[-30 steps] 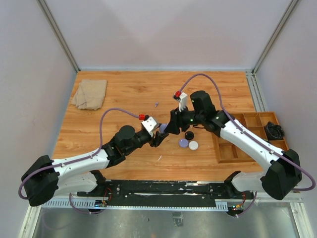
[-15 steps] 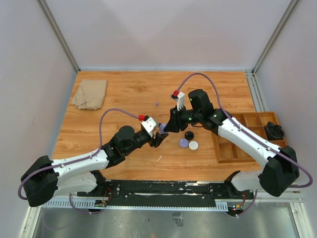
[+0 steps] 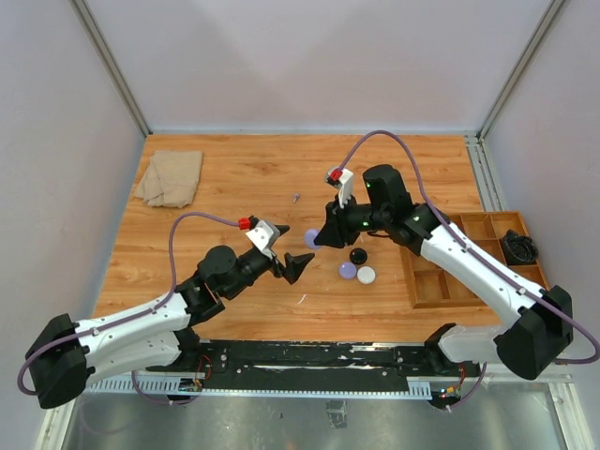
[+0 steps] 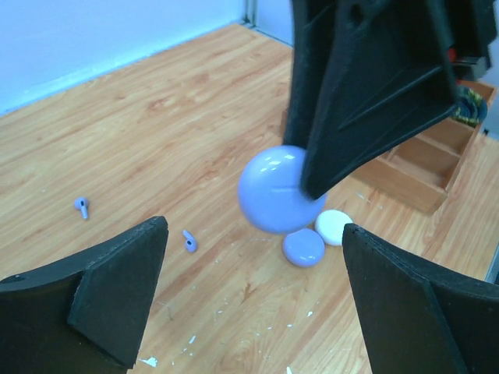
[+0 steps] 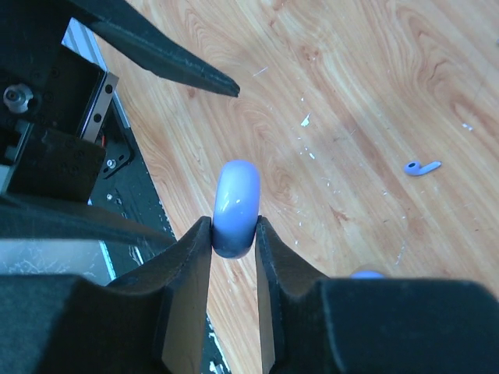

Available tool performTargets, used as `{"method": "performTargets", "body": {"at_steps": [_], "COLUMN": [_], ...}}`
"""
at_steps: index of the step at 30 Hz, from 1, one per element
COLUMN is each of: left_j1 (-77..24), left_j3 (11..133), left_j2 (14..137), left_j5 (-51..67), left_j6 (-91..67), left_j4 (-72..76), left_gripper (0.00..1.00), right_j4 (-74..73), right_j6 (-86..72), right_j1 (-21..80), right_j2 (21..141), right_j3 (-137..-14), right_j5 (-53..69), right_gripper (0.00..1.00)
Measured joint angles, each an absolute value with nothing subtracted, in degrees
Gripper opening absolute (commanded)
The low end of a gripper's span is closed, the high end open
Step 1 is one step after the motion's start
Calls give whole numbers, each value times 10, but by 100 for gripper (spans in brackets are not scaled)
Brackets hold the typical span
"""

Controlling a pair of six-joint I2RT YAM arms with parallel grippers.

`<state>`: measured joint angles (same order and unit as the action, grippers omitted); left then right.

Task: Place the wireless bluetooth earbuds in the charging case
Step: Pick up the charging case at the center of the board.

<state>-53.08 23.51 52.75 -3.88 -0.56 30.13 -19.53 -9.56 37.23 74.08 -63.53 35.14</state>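
Observation:
My right gripper [image 5: 234,234] is shut on a pale purple round charging case [image 5: 236,195], holding it on edge above the table [image 3: 310,238]. The left gripper [image 4: 253,241] stands wide open in front of that case [image 4: 277,191], apart from it, with nothing between its fingers. In the top view the left gripper [image 3: 292,267] sits just left of and nearer than the right gripper [image 3: 319,239]. Two tiny pale purple earbuds [image 4: 81,206] [image 4: 189,241] lie on the wood; one earbud [image 5: 421,167] shows in the right wrist view.
Three small round cases lie right of the grippers: black [image 3: 357,255], pale purple [image 3: 348,271] and white [image 3: 366,275]. A wooden compartment tray [image 3: 412,281] stands at the right edge with a black cable [image 3: 518,247] in it. A beige cloth [image 3: 171,176] lies far left.
The left gripper has opened wide, let go of the purple case and drawn back toward the near left. The right gripper has closed on the case and keeps it.

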Motion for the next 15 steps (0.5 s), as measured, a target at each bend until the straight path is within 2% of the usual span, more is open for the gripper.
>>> {"method": "performTargets", "body": {"at_steps": [6, 15], "left_j1": [-513, -398], "left_j3": [220, 215], "left_j2": [490, 496], "left_j5": [-57, 51], "left_j6": [-50, -159], "left_j4": [296, 298], "left_gripper": [99, 99], "right_j4": [-221, -264], "right_j6": [-44, 41], "right_j1": [370, 370], "right_j2": [708, 692], "right_j3": [-654, -669], "right_j5": [348, 349], "right_gripper": [1, 1]}}
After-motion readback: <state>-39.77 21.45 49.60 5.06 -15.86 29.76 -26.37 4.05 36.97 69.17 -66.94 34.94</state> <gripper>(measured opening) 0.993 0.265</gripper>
